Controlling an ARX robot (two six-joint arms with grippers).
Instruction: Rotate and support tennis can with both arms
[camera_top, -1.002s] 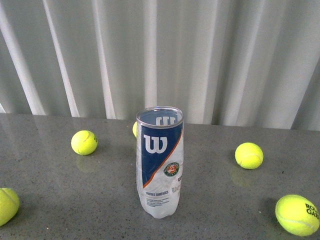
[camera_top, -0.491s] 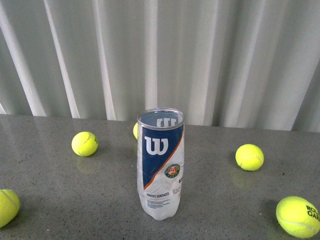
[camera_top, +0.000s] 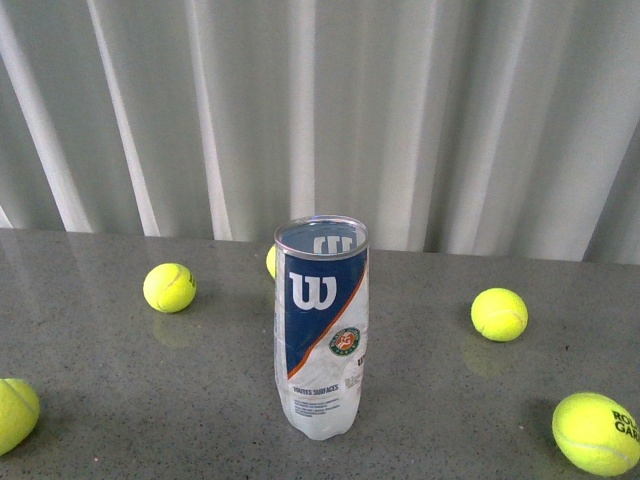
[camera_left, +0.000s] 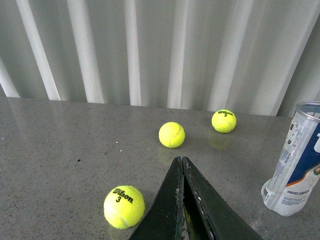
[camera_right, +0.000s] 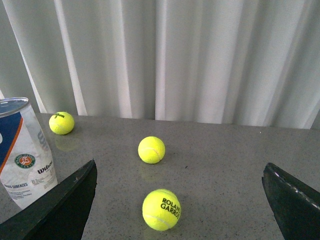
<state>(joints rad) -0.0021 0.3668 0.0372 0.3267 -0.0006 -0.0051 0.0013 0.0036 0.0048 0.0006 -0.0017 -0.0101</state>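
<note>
1. The tennis can stands upright near the middle of the grey table, toward its near edge, empty, its open silver rim up and the W label facing the robot. Neither arm touches it.
2. The left gripper has its fingers pressed together with nothing visibly held between them; the right gripper is spread wide and empty. The can sits well off to the side of each.
3. Being empty, tall and light, the can would likely tip or skid if one finger reached it before the other side was supported.
4. The clear plastic wall may buckle under a hard squeeze, and a smooth wall could slip while being turned.
5. Loose tennis balls lie scattered toward both side edges and behind the can; an arm sweeping in could knock one rolling into the can.
6. The tabletop is speckled, slightly glossy stone-look, bare otherwise. Pale pleated curtains hang along its far edge.
</note>
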